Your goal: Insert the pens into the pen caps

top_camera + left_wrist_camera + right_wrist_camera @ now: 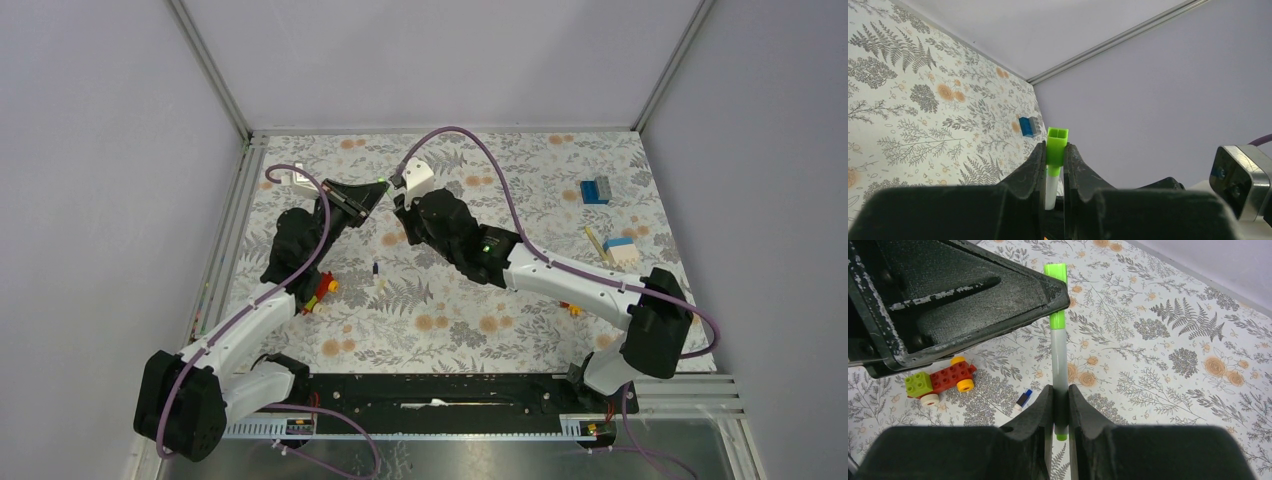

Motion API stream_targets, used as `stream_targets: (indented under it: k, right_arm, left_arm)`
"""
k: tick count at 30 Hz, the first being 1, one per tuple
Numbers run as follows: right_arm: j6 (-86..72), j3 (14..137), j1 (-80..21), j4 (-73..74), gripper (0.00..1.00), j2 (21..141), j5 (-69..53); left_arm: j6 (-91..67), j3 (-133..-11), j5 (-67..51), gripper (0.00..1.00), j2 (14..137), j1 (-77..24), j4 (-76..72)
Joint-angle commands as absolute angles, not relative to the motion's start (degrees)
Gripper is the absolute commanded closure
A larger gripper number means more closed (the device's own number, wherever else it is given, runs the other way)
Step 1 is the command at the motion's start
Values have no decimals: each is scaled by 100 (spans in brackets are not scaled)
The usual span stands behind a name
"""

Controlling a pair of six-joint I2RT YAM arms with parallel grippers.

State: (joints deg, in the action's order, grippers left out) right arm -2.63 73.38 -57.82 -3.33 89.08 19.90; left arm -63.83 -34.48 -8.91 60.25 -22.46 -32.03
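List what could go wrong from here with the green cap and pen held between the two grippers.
1. The left gripper is clamped on the green cap and the right gripper on the pen. Any sideways pull between the arms could bend the pen or twist it out of a grip.
2. The pair hangs above the table. A slip would probably drop it near the blue cap and the toy brick car.

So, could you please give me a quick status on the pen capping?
Left jaws shut on green cap, right jaws shut on pen. Pen runs straight into cap, seating unclear. Toy bricks below, well apart.
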Motion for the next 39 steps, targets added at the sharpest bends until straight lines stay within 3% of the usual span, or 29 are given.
stream_targets:
  k: [1,26,39]
  right_arm:
    - [-195,7802,-5661,-1810,100,8805,2051]
    - [-2280,6908,-4322,-3395,100,8049,-2676]
    - [-3372,6687,-3836,-4727,100,8204,-4313]
  left_arm:
    - [-6584,-3505,-2259,100,5982,-2672,-2657]
    - [-6125,-3252,-3266,100,5319,-2672,-3250]
    - [-5938,-3170,-3630,100,5127,-2672,-3330]
